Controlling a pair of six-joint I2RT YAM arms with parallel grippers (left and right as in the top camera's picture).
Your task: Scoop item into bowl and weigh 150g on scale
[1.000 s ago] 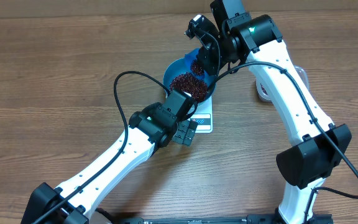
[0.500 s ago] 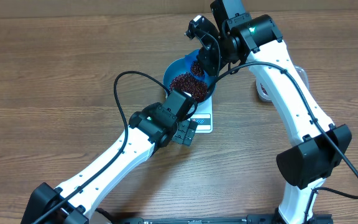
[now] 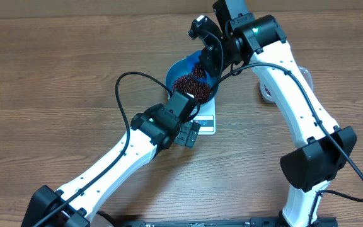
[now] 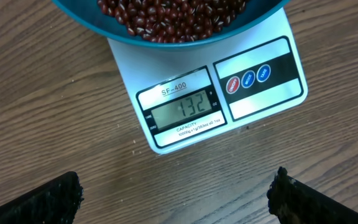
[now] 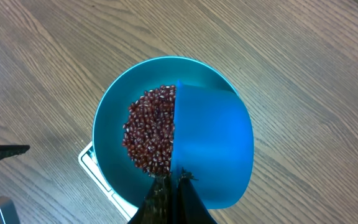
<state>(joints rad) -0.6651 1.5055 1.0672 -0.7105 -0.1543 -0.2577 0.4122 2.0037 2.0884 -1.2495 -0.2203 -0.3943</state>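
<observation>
The blue bowl (image 3: 176,70) stands on the white scale (image 3: 207,123), holding a heap of dark red-brown beans (image 3: 190,85). In the left wrist view the scale (image 4: 263,106) shows its display reading 132, with the bowl (image 4: 92,22) and the beans (image 4: 166,15) at the top edge. My left gripper (image 4: 174,200) hovers open over bare wood in front of the scale. My right gripper (image 5: 174,182) is shut on the handle of a blue scoop (image 5: 213,149). The scoop is tipped on its side over the bowl (image 5: 107,121), beside the beans (image 5: 149,137).
A pale round container (image 3: 267,92) sits right of the bowl, mostly hidden behind the right arm. The left arm's black cable (image 3: 120,94) loops over the table left of the scale. Wood tabletop stretches all around.
</observation>
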